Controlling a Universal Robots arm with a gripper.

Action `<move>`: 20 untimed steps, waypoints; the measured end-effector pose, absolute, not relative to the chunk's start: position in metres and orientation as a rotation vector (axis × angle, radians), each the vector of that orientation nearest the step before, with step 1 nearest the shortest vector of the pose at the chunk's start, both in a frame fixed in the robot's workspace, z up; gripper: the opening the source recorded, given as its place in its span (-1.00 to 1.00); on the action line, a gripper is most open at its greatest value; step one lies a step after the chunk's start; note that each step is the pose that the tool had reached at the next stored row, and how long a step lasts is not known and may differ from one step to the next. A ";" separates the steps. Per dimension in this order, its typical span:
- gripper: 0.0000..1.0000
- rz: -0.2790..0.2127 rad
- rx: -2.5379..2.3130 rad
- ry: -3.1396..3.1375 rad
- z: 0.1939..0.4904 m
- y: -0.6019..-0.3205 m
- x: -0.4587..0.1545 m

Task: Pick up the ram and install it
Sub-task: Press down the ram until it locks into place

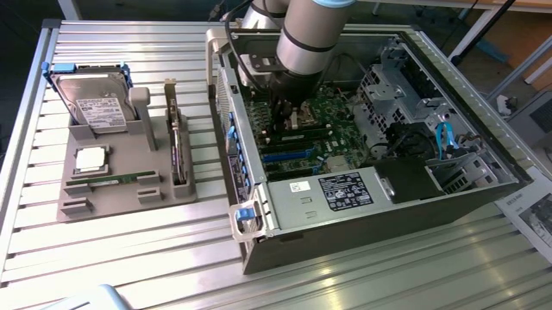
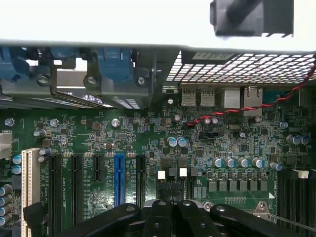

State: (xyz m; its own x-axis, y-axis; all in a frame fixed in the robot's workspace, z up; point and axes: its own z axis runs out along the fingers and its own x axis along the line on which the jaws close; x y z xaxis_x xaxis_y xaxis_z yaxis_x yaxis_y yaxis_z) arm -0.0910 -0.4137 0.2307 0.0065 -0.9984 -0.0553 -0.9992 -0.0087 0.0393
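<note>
Currently the gripper (image 2: 170, 210), fingers shut and empty, hovers inside the computer case (image 1: 483, 187) at centre frame; the ram (image 1: 110, 183) lies lengthwise in the grey holder (image 1: 129, 200) at left.

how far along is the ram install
Done: nothing that shows. A green stick that looks like the ram lies in the grey holder beside the computer case, so it has not been picked up. In hand: the gripper is shut above the motherboard inside the case, with no stick visible in it. Left: both the pickup and the install.
</note>
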 end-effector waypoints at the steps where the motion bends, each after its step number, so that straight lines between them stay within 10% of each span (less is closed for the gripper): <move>1: -0.80 0.105 -2.221 2.204 0.231 -0.414 -0.091; 20: -0.80 0.127 -2.229 2.214 0.244 -0.414 -0.092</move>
State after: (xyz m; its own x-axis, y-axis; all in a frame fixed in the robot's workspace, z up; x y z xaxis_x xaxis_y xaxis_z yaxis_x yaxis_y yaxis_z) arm -0.0919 -0.4137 0.2438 0.0055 -0.9984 -0.0555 -0.9982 -0.0087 0.0587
